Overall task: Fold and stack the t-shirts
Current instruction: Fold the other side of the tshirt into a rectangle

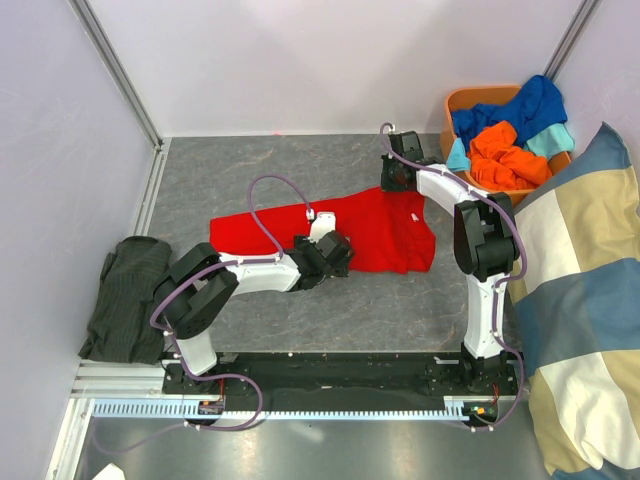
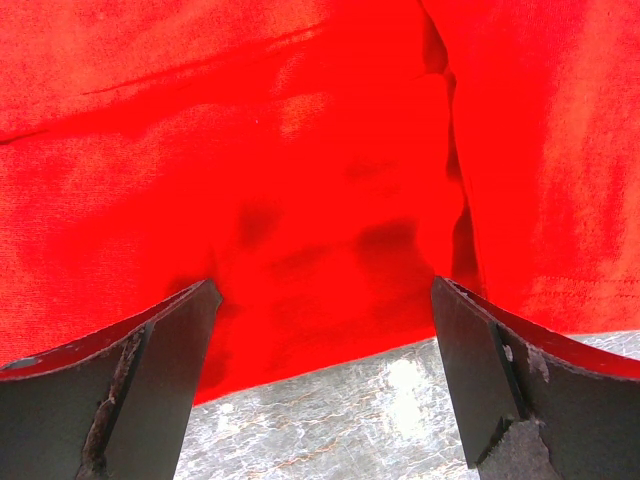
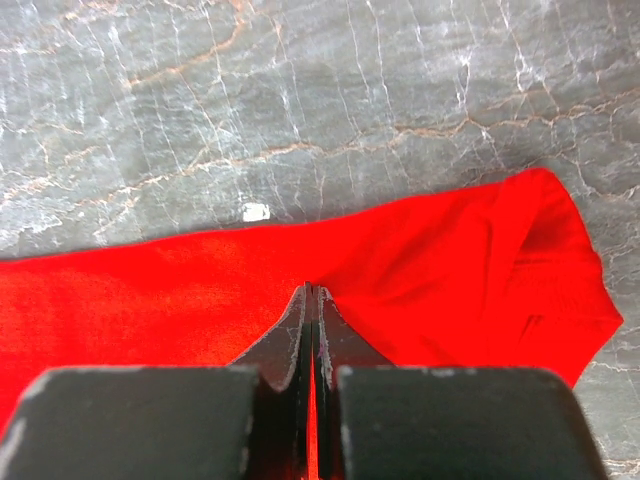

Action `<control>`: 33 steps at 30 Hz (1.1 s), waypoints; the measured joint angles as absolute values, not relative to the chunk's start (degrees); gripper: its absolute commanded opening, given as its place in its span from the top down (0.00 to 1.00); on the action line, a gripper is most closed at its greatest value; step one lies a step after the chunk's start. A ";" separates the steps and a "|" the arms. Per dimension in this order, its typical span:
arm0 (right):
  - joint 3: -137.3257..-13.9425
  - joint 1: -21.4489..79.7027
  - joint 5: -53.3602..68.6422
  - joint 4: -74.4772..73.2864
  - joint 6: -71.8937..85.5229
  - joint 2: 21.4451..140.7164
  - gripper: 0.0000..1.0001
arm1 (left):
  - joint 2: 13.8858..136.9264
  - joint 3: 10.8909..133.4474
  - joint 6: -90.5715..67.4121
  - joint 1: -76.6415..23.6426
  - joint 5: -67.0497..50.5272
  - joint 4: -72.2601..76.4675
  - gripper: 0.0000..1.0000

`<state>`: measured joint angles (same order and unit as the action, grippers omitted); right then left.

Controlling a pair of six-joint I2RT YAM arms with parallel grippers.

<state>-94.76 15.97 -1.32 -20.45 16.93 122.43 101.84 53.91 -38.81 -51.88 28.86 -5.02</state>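
Red shirt (image 1: 370, 235): mostly flat on the table, a little rumpled, already folded lengthwise into a long strip.

Right gripper (image 3: 312, 290): fingers pressed together, pinching the shirt's far edge. A sleeve lies just to their right.

Left gripper (image 2: 325, 290): fingers spread wide, holding nothing. The near hem runs between them.

Orange shirt (image 1: 505, 155), blue shirt (image 1: 520, 105) and teal shirt (image 1: 555, 138): heaped unfolded in the basket (image 1: 460, 100), beyond and right of the right fingers.

No stack seen.

Judgement: the first fold is already made. The other three shirts and all the stacking remain.
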 measured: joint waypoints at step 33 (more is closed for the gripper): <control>-99.85 15.94 -2.02 -21.47 17.12 125.60 1.00 | 101.89 53.89 -38.89 -51.88 28.95 -4.99 0.03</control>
